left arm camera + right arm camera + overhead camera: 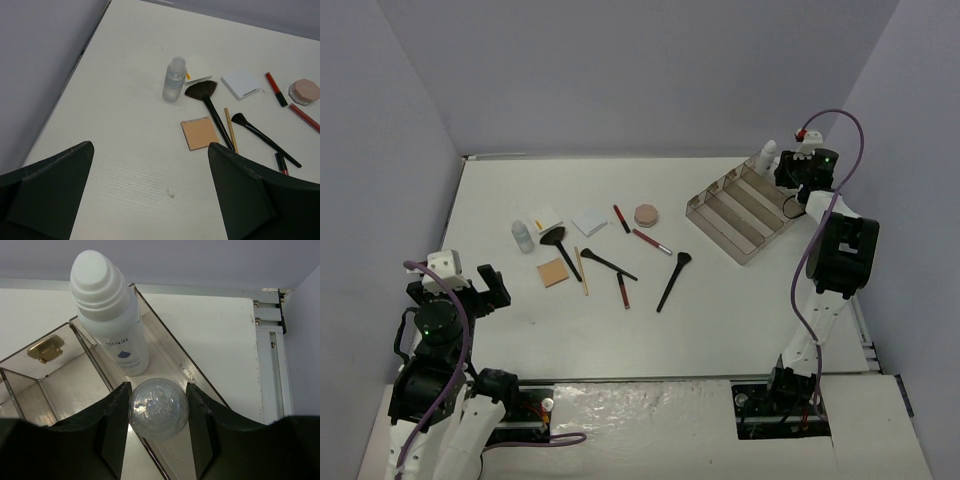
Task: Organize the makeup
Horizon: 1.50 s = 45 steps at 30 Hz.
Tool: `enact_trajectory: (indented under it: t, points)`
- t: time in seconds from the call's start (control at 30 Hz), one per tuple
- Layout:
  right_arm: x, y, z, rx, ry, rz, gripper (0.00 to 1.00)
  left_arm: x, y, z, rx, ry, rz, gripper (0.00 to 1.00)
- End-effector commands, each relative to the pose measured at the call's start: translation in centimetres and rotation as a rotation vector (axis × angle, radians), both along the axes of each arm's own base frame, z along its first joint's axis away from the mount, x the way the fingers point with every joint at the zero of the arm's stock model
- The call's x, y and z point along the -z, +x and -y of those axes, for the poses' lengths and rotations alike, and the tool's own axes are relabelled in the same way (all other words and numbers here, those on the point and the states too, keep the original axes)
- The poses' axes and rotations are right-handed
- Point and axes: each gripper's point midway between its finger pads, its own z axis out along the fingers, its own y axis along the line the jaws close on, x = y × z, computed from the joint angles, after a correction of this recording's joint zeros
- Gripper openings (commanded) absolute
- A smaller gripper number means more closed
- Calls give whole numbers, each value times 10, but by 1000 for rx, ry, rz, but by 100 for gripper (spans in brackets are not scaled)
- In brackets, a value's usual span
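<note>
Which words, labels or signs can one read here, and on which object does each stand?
White bottle in the tray: grey letters above a small blue mark, too blurred to read.
Yellow tag on the white pad: too small to read.
Clear round object in the right gripper: no print seen.
Elsewhere: none.

The surface (125, 165) is matt white with a faint grain. At upper right of the top view, the tray (720, 225) is glossy, smoky clear plastic. The white bottle (112, 315) looks smooth and satiny; the clear bottle (159, 409) is shiny, see-through plastic. The tan pad (200, 132) is matt.
</note>
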Motion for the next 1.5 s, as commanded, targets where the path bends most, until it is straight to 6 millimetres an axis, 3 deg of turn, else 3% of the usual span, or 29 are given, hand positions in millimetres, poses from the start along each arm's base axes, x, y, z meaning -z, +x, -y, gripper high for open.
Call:
enact_trajectory:
  t: [0.0,0.1,0.2,0.33,0.43,0.57,0.63,0.7,0.77,0.83,0.87,0.97,1.0,1.07,1.13,1.17,1.23,1.3,1.47]
  points:
    - [-38,20,3,-12,-56,113,14,-17,10,2,1,-7,51,97]
    - [-33,20,0,-14,-40,99,26,-18,10,1,1,-6,55,97]
    - [-33,18,-2,-12,-31,96,52,-17,10,2,4,-8,54,97]
    - [-51,14,-2,9,-31,121,73,-19,9,2,6,-8,60,97]
    - [-75,10,-1,39,-25,159,81,-21,8,2,4,-9,68,97]
    - [-131,-3,-3,98,15,249,84,-22,6,1,3,-11,77,97]
    - [-155,-12,-16,126,26,283,84,-22,5,1,3,-11,79,97]
    - [-191,-27,-35,136,-16,338,84,-22,5,1,4,-13,80,97]
    - [-210,-41,-76,98,-24,366,85,-22,5,2,9,-14,79,97]
    - [-232,-63,-100,63,5,412,85,-21,6,2,11,-14,74,97]
    - [-222,-74,-114,33,33,398,85,-19,7,2,10,-12,68,97]
    - [-234,-106,-155,-54,127,428,85,-17,11,4,10,-14,50,97]
    - [-226,-119,-167,-85,148,412,86,-16,15,6,13,-19,36,97]
    - [-234,-151,-192,-147,194,436,87,-15,25,12,28,-40,9,97]
    - [-220,-174,-216,-207,219,398,91,-12,41,18,33,-51,-33,97]
    - [-228,-181,-215,-208,227,411,93,-12,41,18,32,-57,-33,97]
    - [-229,-210,-233,-277,256,411,96,-3,67,25,29,-75,-79,97]
    - [-228,-228,-235,-300,273,412,99,0,82,28,11,-106,-81,97]
    - [-236,-269,-233,-348,268,450,100,37,131,31,-63,-168,-81,97]
